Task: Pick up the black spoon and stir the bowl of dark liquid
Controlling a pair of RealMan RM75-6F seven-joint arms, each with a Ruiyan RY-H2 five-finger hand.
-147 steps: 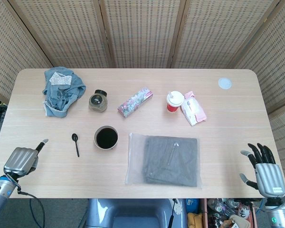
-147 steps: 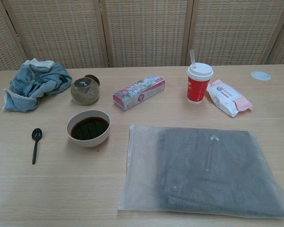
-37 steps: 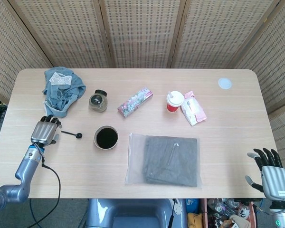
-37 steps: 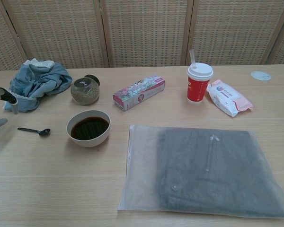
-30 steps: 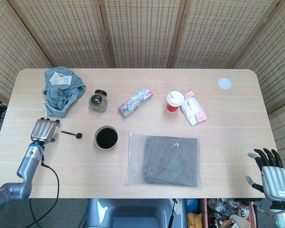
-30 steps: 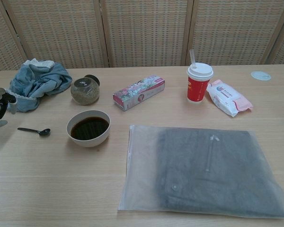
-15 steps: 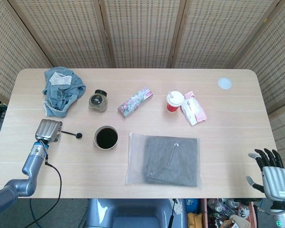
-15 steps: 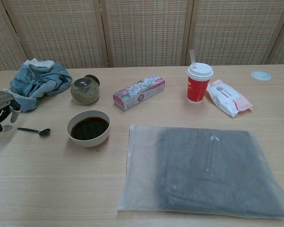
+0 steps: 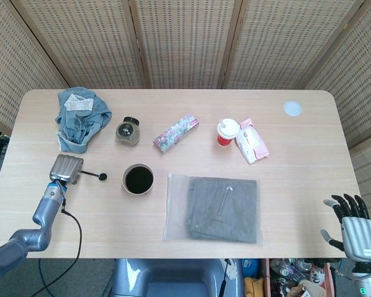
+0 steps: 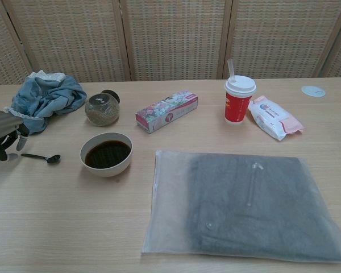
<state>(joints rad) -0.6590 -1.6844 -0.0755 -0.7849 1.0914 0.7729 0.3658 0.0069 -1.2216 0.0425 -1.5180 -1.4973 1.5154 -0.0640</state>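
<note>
The black spoon (image 9: 94, 176) (image 10: 44, 157) lies flat on the table, left of the white bowl of dark liquid (image 9: 138, 179) (image 10: 107, 153), with its scoop end toward the bowl. My left hand (image 9: 66, 168) (image 10: 4, 134) is down at the far end of the handle, fingers curled downward around it; whether they pinch the handle is hidden. My right hand (image 9: 355, 226) hangs off the table's near right corner, fingers spread and holding nothing; the chest view does not show it.
A blue cloth (image 9: 79, 117) lies behind my left hand, and a glass jar (image 9: 128, 130) stands behind the bowl. Further right are a floral box (image 9: 175, 132), a red cup (image 9: 227, 132), a wipes pack (image 9: 252, 141) and a bagged grey garment (image 9: 214, 207).
My left hand has slid right and forward until it covers the handle end, its fingers curling down. The spoon has stayed put over the last second. The right hand is still.
</note>
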